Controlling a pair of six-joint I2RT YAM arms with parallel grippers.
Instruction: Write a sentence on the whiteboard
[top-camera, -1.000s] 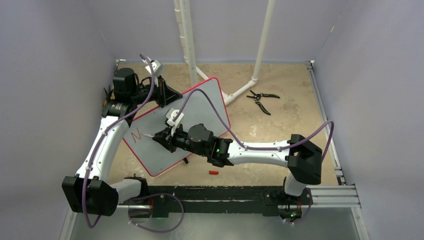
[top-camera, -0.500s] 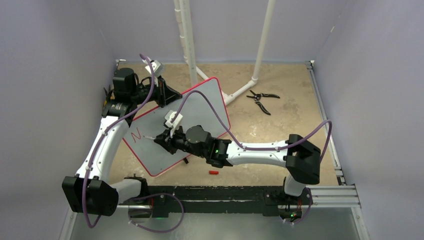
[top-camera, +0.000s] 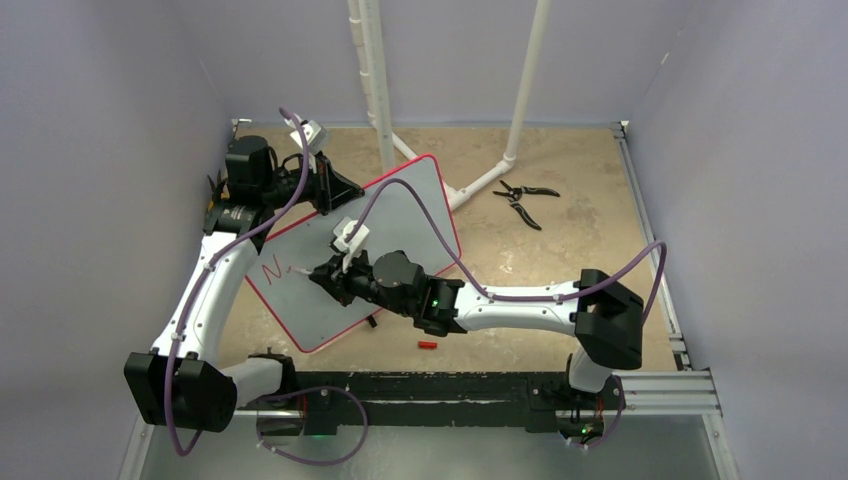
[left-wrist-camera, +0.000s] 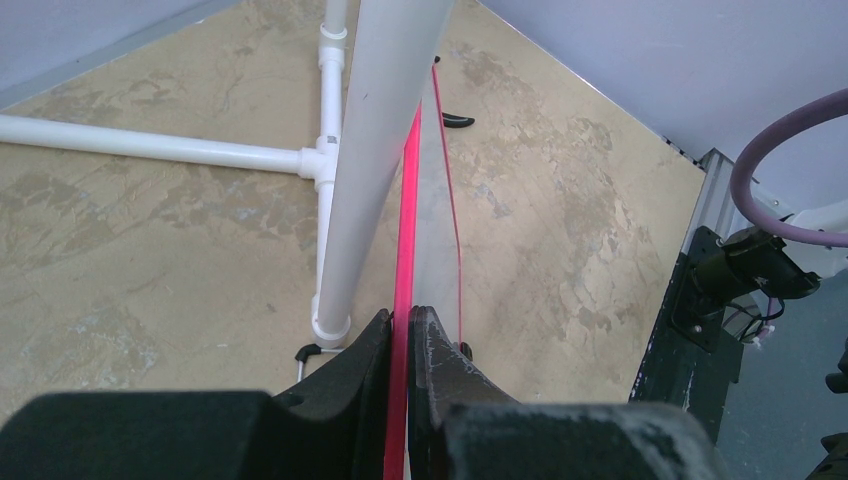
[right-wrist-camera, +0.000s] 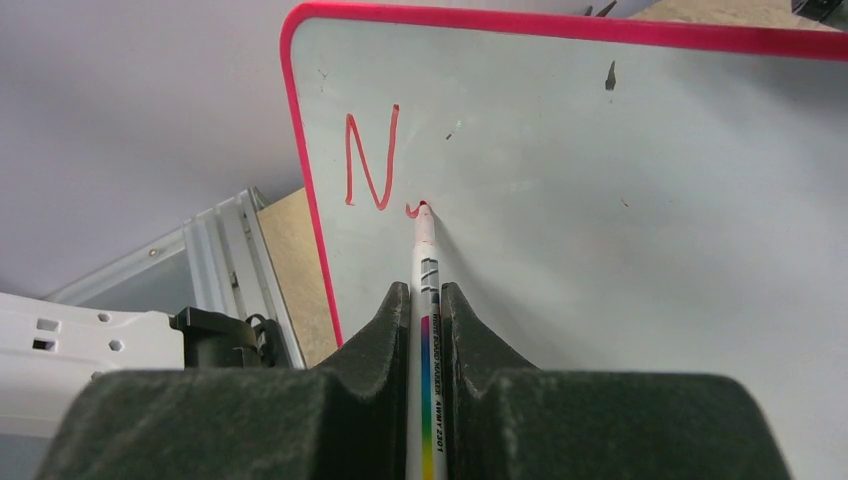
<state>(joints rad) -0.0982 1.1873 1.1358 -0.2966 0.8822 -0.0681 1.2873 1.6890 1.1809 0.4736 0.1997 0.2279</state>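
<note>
The whiteboard (top-camera: 400, 225) sits left of centre on the table (top-camera: 560, 240), its red rim pinched tight by the left gripper (left-wrist-camera: 402, 318), I'd guess so it can't skid, while the right gripper (right-wrist-camera: 425, 300), closed on a marker (right-wrist-camera: 425, 250), presses its tip beside the sentence (right-wrist-camera: 370, 165), so far just an N and the start of a second letter.

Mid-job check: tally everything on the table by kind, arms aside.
Large flat grey-white whiteboard with a red rim: 1
White marker pen with a red tip: 1
Small red cap-like piece: 1
Black-handled pliers: 1, as far as the top view shows
White plastic pipe frame: 1
Dark and orange tool, partly hidden behind the left arm: 1
Total: 6
</note>
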